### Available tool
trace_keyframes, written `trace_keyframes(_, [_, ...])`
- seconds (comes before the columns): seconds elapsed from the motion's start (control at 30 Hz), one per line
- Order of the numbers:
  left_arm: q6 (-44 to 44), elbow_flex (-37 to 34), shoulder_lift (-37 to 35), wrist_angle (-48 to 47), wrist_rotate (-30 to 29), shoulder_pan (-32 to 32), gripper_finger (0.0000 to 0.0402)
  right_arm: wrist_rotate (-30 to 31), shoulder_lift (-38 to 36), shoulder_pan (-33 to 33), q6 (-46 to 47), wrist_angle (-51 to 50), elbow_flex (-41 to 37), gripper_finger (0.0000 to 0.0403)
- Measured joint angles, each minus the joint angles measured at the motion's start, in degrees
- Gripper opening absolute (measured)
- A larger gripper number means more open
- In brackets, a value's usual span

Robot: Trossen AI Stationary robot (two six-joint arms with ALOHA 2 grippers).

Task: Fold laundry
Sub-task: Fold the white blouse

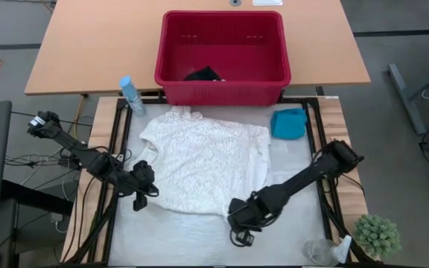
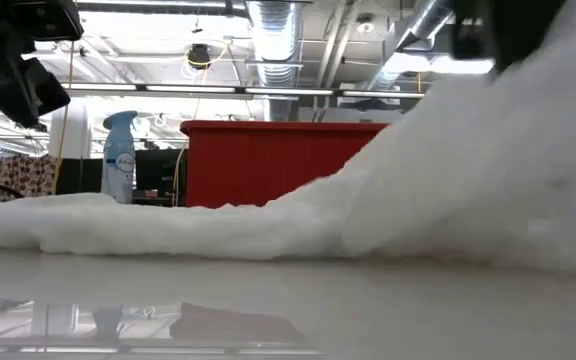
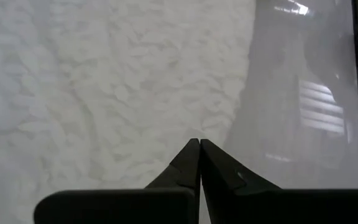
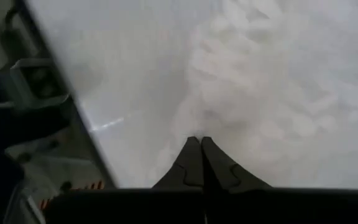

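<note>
Folding has barely begun: cream cloth (image 1: 203,160) lies spread; right gripper (image 1: 238,218), fingers clamped on its six-o'clock hem; left gripper (image 1: 144,179) fingers together at nine o'clock.

Red basket (image 1: 222,56), spray bottle (image 1: 131,94), potted plant (image 1: 377,235).

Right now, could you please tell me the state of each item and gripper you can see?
White lacy cloth: spread flat on the table, unfolded, near corner lifted.
Turquoise garment: bunched, lying beside the cloth.
Dark garment: inside the red basket.
Spray bottle: upright.
Left gripper: shut, at the cloth's left edge.
Right gripper: shut at the cloth's near corner.
</note>
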Motion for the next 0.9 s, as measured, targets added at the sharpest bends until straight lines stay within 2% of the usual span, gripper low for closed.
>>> trace_keyframes(0.13, [0.45,0.0,0.0,-0.4,4.23,0.0,0.0,-0.38,-1.93,1.45,1.94,-9.17,0.07,0.0013])
trace_keyframes(0.3, [0.56,0.0,0.0,-0.19,14.49,-0.01,0.0,-2.01,-2.87,3.56,2.27,-21.68,0.05,0.0012])
trace_keyframes(0.37, [0.06,0.0,0.0,-0.19,18.16,-0.11,0.0,-2.59,-2.88,4.27,1.28,-23.55,0.03,0.0012])
trace_keyframes(0.43, [-0.33,0.0,0.0,0.13,19.46,-0.61,0.0,-3.36,-2.74,5.0,-0.03,-22.63,0.01,0.0014])
trace_keyframes(0.73, [9.21,0.0,0.0,12.02,12.28,-8.85,0.0,3.18,-2.7,6.23,0.33,-17.58,0.01,0.0088])
trace_keyframes(0.9, [16.41,0.07,0.8,12.6,4.29,-15.36,0.0003,6.11,-2.68,5.79,0.41,-16.13,0.01,0.0125])
